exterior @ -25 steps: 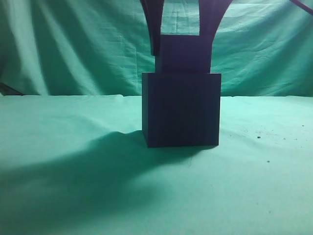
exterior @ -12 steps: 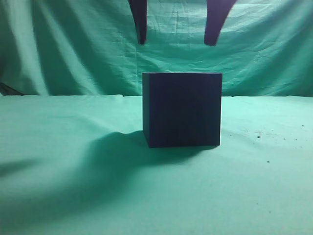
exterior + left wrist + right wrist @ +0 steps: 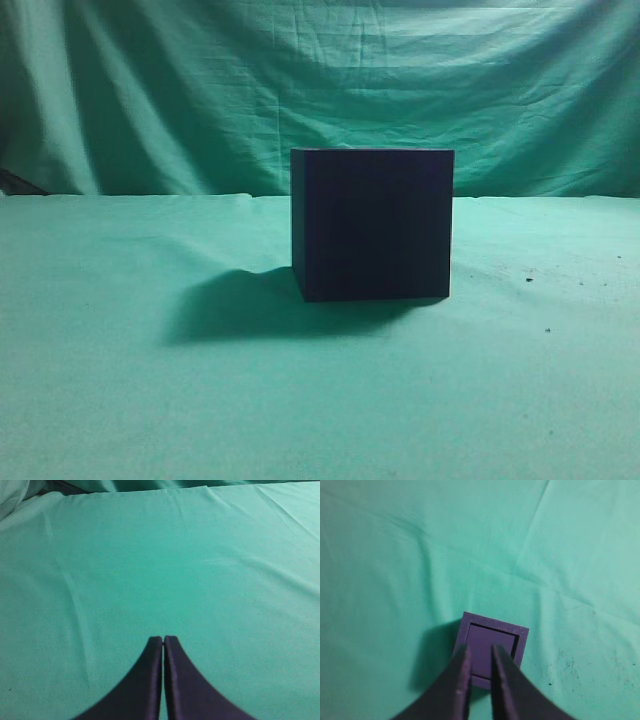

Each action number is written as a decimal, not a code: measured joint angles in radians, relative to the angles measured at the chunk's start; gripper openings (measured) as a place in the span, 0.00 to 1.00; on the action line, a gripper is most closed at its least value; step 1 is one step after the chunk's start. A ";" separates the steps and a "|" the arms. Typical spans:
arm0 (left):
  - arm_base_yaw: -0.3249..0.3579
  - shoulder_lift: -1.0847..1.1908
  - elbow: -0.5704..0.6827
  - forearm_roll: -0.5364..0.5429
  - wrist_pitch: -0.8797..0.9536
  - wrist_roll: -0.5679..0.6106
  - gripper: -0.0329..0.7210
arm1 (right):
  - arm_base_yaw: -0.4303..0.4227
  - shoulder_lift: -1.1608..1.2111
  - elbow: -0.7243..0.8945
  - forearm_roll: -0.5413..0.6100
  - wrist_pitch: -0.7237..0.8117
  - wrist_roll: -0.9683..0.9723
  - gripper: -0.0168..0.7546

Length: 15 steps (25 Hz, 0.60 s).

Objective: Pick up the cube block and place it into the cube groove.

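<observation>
The cube groove (image 3: 372, 225) is a large dark navy-purple box standing upright on the green cloth at the middle of the exterior view. In the right wrist view I look down on its top rim (image 3: 495, 622), and the cube block (image 3: 490, 637) sits inside the square opening, flush, with a thin dark gap around it. My right gripper (image 3: 480, 649) hangs above the box, its jaws apart and empty. My left gripper (image 3: 163, 639) is shut on nothing over bare cloth. Neither gripper shows in the exterior view.
Green cloth (image 3: 120, 380) covers the table and hangs as a backdrop (image 3: 150, 90) behind the box. Small dark specks (image 3: 530, 278) lie on the cloth to the right of the box. The box casts a shadow to its left.
The right gripper let go of the cube block, which dropped fully into the box. The gripper then rose out of the top of the exterior view, and its shadow left the cloth.
</observation>
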 joint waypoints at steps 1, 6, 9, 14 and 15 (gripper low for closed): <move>0.000 0.000 0.000 0.000 0.000 0.000 0.04 | 0.000 -0.029 0.005 0.002 0.000 -0.002 0.13; 0.000 0.000 0.000 0.000 0.000 0.000 0.04 | 0.000 -0.209 0.103 -0.020 0.004 -0.008 0.02; 0.000 0.000 0.000 0.000 0.000 0.000 0.04 | 0.000 -0.315 0.207 -0.024 0.008 -0.008 0.02; 0.000 0.000 0.000 0.000 0.000 0.000 0.04 | 0.000 -0.484 0.383 -0.028 0.013 -0.008 0.02; 0.000 0.000 0.000 0.000 0.000 0.000 0.04 | 0.000 -0.514 0.414 -0.028 0.013 -0.008 0.02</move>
